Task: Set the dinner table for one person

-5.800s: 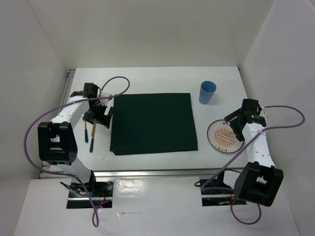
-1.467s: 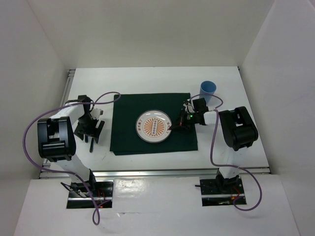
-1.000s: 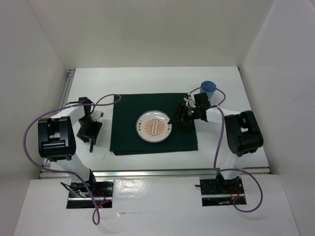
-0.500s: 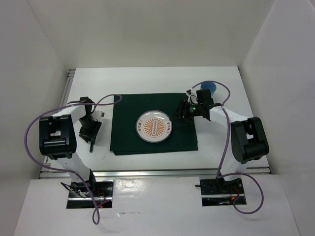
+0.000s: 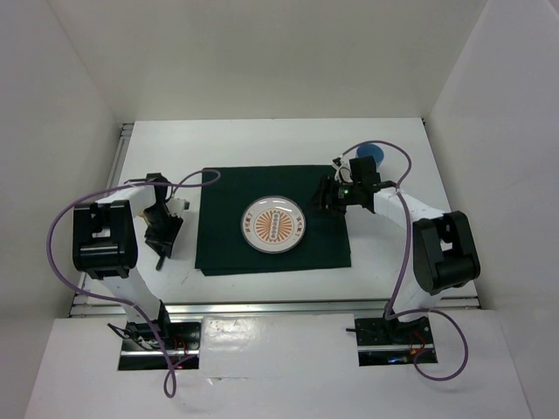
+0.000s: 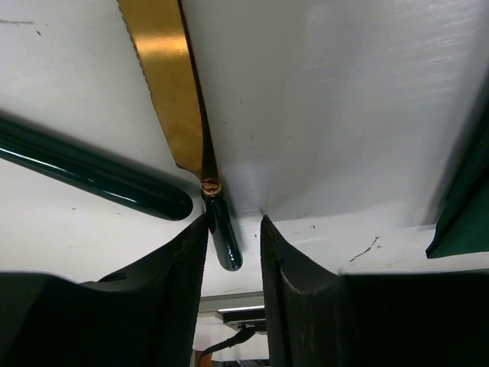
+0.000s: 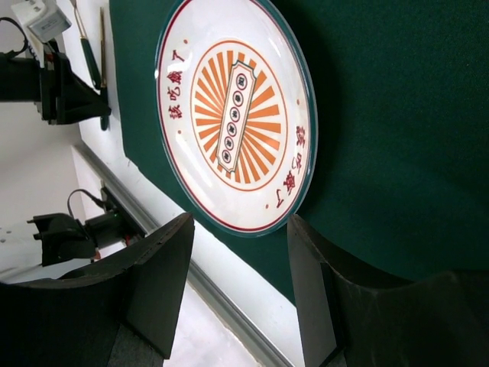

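Backed off the plate to the far-right edge of the cloth, the right hand hangs released and empty, while the left hand, not yet clenched, straddles the handle of the knife on bare white worktop left of the cloth.

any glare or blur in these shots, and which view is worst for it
Left wrist view is worst: bright sheen on the gold knife blade and the white table, near fingers dark and soft. Right wrist view: plate sharp with a faint shine on its left rim, fingers underexposed. Top view: even light, soft shadows, no glare.
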{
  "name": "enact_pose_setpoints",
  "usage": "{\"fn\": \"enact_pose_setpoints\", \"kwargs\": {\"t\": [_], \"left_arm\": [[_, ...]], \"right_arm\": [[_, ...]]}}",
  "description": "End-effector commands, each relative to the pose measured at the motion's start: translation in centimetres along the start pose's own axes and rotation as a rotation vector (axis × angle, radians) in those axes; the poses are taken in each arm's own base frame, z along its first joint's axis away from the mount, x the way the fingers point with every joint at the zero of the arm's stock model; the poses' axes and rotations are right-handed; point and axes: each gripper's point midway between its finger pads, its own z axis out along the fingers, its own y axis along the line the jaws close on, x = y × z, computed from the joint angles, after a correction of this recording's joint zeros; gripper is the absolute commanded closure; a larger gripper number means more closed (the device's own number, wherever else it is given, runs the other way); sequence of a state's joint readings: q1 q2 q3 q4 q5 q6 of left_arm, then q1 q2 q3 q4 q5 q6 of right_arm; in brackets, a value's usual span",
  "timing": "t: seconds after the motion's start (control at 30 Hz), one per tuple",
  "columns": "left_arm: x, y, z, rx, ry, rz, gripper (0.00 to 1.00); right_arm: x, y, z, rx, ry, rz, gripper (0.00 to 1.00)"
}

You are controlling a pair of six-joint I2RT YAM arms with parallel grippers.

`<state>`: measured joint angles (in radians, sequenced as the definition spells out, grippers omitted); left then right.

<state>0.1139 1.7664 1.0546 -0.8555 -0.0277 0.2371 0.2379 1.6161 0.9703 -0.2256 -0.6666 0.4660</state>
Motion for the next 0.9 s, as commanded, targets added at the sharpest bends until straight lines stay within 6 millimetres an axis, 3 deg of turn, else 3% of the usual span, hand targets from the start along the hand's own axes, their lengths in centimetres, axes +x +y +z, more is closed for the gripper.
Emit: {"fn": "enact_pose_setpoints", "kwargs": {"t": [0.0, 0.17, 0.2, 0.27, 0.57, 0.7, 0.87], "left_arm": [[0.7, -0.4, -0.9, 0.014, 0.004, 0.021, 0.59], [1.3, -1.2, -0.4, 0.056, 0.014, 0.02, 0.7], [1.3, -1.6, -0.2, 0.07, 0.023, 0.029, 0.86], [1.2, -1.9, -0.2, 0.072, 0.032, 0.039, 0.99], [0.4, -4.0, -0.6, 0.189, 0.009, 0.053, 1.0], [-2.6, -5.4, -4.0, 0.276, -0.128, 0.065, 1.0], [-6.2, -6.5, -10.0, 0.336, -0.324, 0.069, 1.0]], "right_arm": [[-1.4, 2.1, -1.5, -0.019, -0.054, -0.077, 0.4], [-1.7, 2.0, -1.5, -0.014, -0.065, -0.082, 0.4], [-1.7, 2.0, -1.5, -0.014, -0.065, -0.082, 0.4], [-1.7, 2.0, -1.5, -0.014, -0.065, -0.082, 0.4], [-1.7, 2.1, -1.9, 0.001, -0.076, -0.083, 0.4], [-1.5, 2.0, -1.9, 0.005, -0.069, -0.077, 0.4], [-1.5, 3.3, -2.7, -0.041, -0.073, -0.129, 0.4]]}}
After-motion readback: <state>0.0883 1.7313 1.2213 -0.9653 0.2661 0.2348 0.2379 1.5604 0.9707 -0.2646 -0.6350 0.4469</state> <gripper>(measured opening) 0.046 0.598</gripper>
